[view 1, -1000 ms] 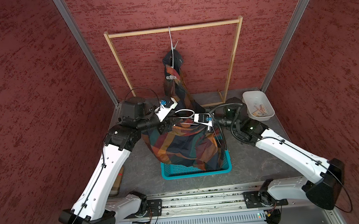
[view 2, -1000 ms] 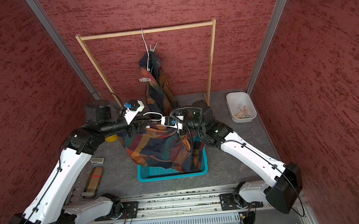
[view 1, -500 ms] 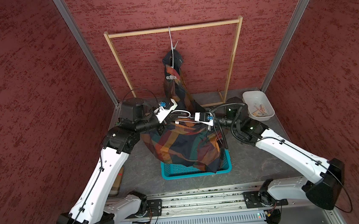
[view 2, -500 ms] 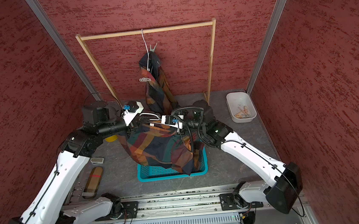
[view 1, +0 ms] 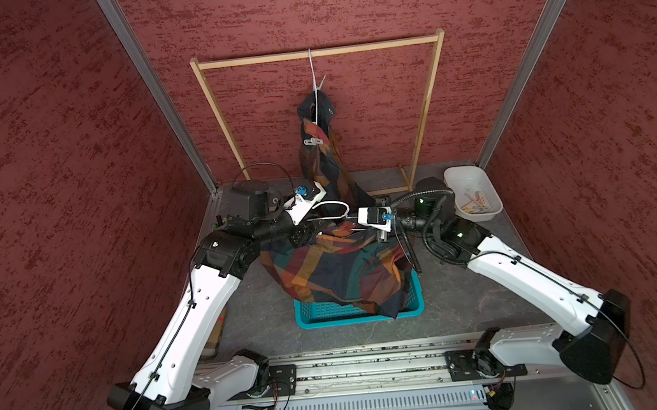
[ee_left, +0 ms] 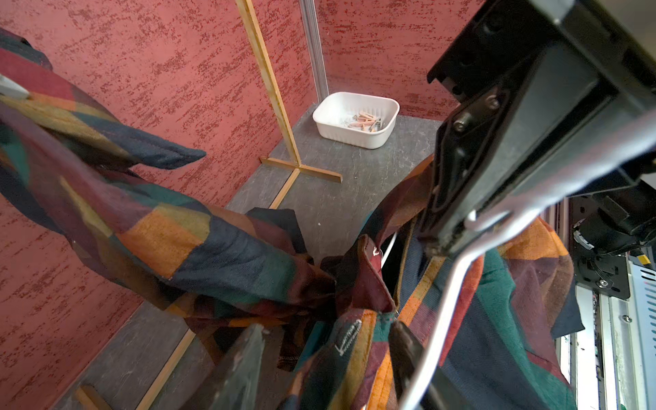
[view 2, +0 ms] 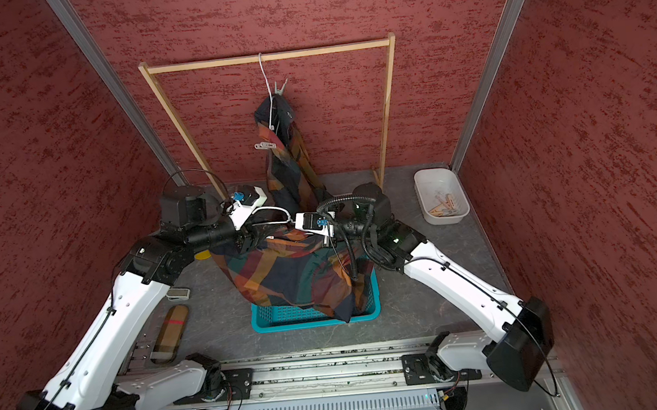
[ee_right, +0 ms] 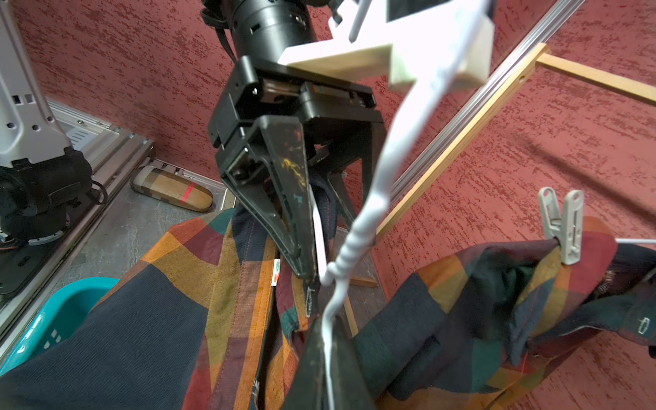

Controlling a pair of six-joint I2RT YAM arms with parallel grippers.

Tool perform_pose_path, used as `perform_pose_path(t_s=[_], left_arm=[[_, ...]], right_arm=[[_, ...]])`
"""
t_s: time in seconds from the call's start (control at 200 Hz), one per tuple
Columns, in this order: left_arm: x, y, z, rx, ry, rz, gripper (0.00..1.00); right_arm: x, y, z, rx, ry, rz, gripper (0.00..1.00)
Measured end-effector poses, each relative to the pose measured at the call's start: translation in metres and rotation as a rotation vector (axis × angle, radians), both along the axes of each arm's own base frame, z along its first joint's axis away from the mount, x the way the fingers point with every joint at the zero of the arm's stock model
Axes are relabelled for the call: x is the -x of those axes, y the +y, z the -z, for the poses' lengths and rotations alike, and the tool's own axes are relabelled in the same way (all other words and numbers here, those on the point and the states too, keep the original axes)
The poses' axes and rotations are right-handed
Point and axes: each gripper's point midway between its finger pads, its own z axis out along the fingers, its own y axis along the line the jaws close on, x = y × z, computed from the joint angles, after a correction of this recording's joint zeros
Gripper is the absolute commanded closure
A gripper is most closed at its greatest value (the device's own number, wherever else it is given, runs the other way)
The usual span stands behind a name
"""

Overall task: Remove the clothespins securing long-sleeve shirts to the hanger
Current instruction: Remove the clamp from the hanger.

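My right gripper (ee_right: 328, 321) is shut on the white wire hanger (ee_right: 355, 248), holding it over the teal basket. A plaid long-sleeve shirt (view 1: 336, 266) droops from that hanger into the basket. My left gripper (ee_left: 330, 328) stands open at the hanger's neck, its jaws apart with the shirt's collar fabric between them. A second plaid shirt (view 1: 321, 162) hangs from the wooden rack on another hanger (view 1: 312, 73). A whitish-grey clothespin (view 1: 313, 141) (ee_right: 564, 227) clips this shirt, and another peg (view 1: 320, 83) sticks up near the hook.
The wooden rack (view 1: 317, 52) stands against the back wall. The teal basket (view 1: 353, 317) sits front centre. A white tub (view 1: 474, 197) with several wooden pegs is at the back right. A plaid case (view 2: 169, 333) and a small grey object (view 2: 178, 294) lie on the left.
The shirt on the held hanger has sagged lower, with its hem now over the basket's front. The left arm has shifted slightly; the right gripper still holds the hanger.
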Motion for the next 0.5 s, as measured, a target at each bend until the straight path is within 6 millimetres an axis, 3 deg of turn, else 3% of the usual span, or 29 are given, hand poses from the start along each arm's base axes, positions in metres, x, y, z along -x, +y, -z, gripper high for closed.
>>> perform_pose_path(t_s=[0.21, 0.26, 0.371, 0.416, 0.501], left_arm=[[0.012, -0.009, 0.007, -0.015, 0.020, 0.075, 0.94], [0.018, -0.011, 0.009, -0.016, 0.033, 0.100, 1.00], [0.020, -0.010, 0.011, -0.020, 0.040, 0.103, 1.00], [0.020, -0.009, 0.013, -0.023, 0.039, 0.100, 1.00], [0.022, -0.008, 0.020, -0.024, 0.035, 0.097, 1.00]], right_arm=[[-0.009, -0.003, -0.002, -0.009, -0.007, 0.035, 1.00], [-0.011, -0.003, -0.002, -0.011, -0.009, 0.040, 1.00], [-0.012, -0.002, 0.000, -0.007, -0.003, 0.038, 1.00], [-0.013, -0.001, 0.002, -0.006, 0.004, 0.037, 0.76], [-0.015, 0.000, 0.000, -0.021, 0.022, 0.047, 0.47]])
